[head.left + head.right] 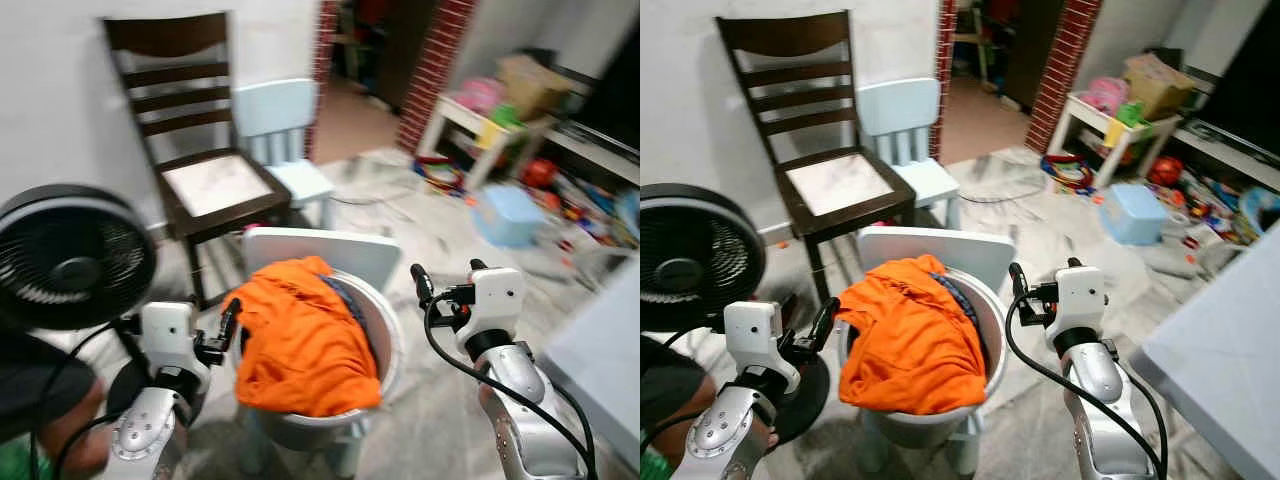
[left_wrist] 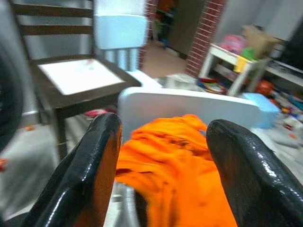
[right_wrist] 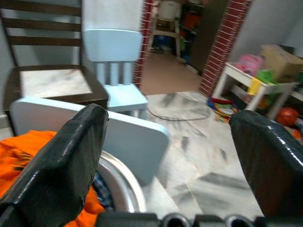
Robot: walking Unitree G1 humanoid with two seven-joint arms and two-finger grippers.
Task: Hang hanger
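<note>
Marble-floor playroom [image 1: 420, 210]: both jaws wide open, holding nothing, left gripper [image 1: 232, 322] just beside the orange cloth [image 1: 300, 340] heaped in a round white plastic basket [image 1: 385, 345], right gripper [image 1: 440, 285] near its other side, dark wooden chair [image 1: 195, 140] behind; can't spot the hanger.

Counted 3 chairs: 1 dark wooden chair [image 1: 810, 130], 1 pale blue child's chair [image 1: 905, 135], 1 white small chair [image 1: 940, 250]. Also 1 white bucket [image 1: 985, 330], 1 orange garment [image 1: 910, 340], 1 black fan [image 1: 690, 260].
</note>
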